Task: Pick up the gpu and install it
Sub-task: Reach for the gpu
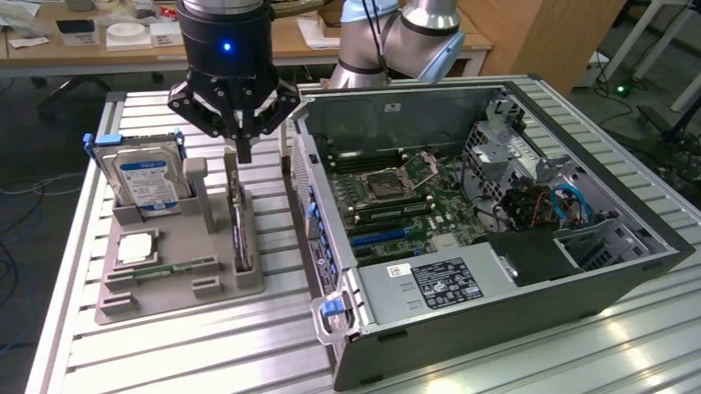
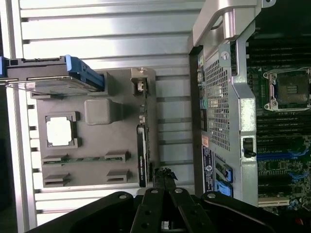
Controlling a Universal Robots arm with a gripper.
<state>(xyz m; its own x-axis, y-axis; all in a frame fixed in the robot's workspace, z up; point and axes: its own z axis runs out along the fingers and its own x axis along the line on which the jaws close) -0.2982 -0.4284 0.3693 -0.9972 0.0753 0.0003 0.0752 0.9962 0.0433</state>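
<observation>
Nothing is installed yet; your claw (image 1: 243, 154) hangs pinched shut and empty just above the gpu (image 1: 239, 230); the card stands in its grey holder (image 1: 208, 246) beside the open computer case (image 1: 493, 275).

gpu (image 1: 241, 234): thin dark card, upright on edge in grey holder (image 1: 208, 246) slot

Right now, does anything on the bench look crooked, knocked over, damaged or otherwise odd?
Nothing stands out. The gpu stands on edge in its slot in the grey holder, the hard drive stands in its own, and the open computer case lies beside them. The shut gripper hangs above the gpu.
</observation>
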